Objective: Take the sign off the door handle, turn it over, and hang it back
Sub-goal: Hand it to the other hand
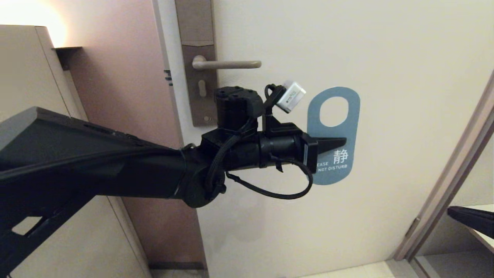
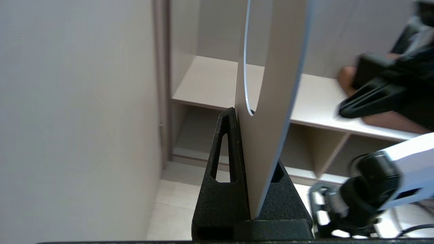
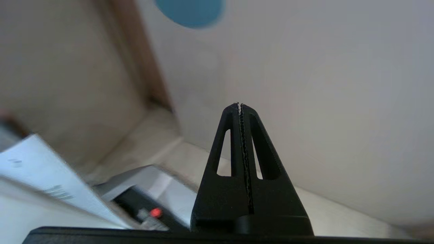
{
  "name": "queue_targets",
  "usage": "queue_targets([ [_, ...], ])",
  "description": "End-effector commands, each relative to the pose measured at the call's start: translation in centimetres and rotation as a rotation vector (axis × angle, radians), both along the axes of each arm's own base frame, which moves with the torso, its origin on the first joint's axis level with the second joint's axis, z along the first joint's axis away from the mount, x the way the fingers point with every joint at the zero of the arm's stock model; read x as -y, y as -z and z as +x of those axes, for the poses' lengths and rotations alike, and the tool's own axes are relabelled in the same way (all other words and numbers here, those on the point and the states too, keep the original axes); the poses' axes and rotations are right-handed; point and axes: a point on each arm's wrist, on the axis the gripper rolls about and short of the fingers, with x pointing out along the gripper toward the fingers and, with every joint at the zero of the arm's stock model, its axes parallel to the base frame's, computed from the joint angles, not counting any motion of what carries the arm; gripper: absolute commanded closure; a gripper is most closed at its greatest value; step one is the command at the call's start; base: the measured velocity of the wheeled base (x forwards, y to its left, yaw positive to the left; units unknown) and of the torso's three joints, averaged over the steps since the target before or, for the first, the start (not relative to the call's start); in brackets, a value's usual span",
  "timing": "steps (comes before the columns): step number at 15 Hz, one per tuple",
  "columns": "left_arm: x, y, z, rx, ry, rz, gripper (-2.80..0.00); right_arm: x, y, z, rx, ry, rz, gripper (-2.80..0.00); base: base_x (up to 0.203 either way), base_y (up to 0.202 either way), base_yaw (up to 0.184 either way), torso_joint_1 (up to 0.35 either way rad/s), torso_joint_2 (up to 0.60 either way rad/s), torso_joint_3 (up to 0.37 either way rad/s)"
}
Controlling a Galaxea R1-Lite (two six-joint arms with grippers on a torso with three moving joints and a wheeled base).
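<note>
Cream-white door [image 1: 347,231] fills most of the head view, with a brown frame on its right edge and a pinkish wall panel [image 1: 127,96] to the left of the lock side. High on the door, the door handle [image 1: 227,64] juts out level from its tall brown backplate [image 1: 198,77], a keyhole under the lever. Nothing hangs on the lever.

From the left side of the head view the left arm reaches across, its left gripper [image 1: 335,142] pointing level toward the right, below the lever and off to its right. Its fingers are pressed together on the sign [image 1: 334,135], pinching the card across its middle, just under the oval hole. The sign stands upright in front of the door with the hole end up and the rounded lower end down; the blue face with white "NOT DISTURB" lettering and a white character looks toward the head camera. It is clear of the lever, lower and to the right of its tip.

Seen from the left wrist, the sign [image 2: 271,101] runs edge-on between the two black fingers [image 2: 223,162], its pale side toward the camera, with shelving [image 2: 210,81] behind.

At the lower right edge of the head view only a dark piece of the right arm [image 1: 472,220] shows, well apart from the sign. The right wrist view shows the right gripper [image 3: 241,106] with its fingers closed tight against each other on nothing, pointed toward the door, the blue rounded end of the sign [image 3: 190,12] far beyond its tips.
</note>
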Motion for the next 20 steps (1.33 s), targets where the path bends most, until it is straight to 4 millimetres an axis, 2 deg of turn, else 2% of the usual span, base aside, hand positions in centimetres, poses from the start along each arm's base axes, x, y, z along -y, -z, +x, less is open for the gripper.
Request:
queue_targets([
  [1, 0.7, -0.1, -0.6, -0.021, 0.025, -0.011, 0.00, -0.2, 0.7, 1.8, -0.075, -0.046, 0.016, 0.00, 0.000, 0.000, 0.000, 0.000, 0.00, 0.000],
  [6, 1.1, -0.2, -1.0, -0.047, 0.089, -0.015, 0.00, -0.5, 1.0, 3.4, -0.135, -0.145, 0.061, 0.00, 0.000, 0.000, 0.000, 0.000, 0.00, 0.000],
  [12, 1.2, 0.1, -1.1, -0.057, 0.165, -0.003, 0.00, -0.5, 0.6, 5.2, -0.133, -0.156, 0.064, 0.00, 0.000, 0.000, 0.000, 0.000, 0.00, 0.000],
  [13, 1.2, 0.1, -1.1, -0.059, 0.170, -0.003, 0.00, -0.6, 0.7, 5.6, -0.120, -0.156, 0.063, -2.80, 0.000, 0.000, 0.000, 0.000, 0.00, 0.000],
  [15, 1.3, 0.5, -1.0, -0.065, 0.171, 0.001, 0.00, -0.6, 0.8, 6.1, -0.110, -0.155, 0.060, -2.80, 0.000, 0.000, 0.000, 0.000, 0.00, 0.000],
  [20, 1.4, 0.6, -0.9, -0.066, 0.171, 0.002, 0.00, -0.7, 1.2, 6.0, -0.095, -0.185, 0.021, -2.80, 0.000, 0.000, 0.000, 0.000, 0.00, 0.000],
])
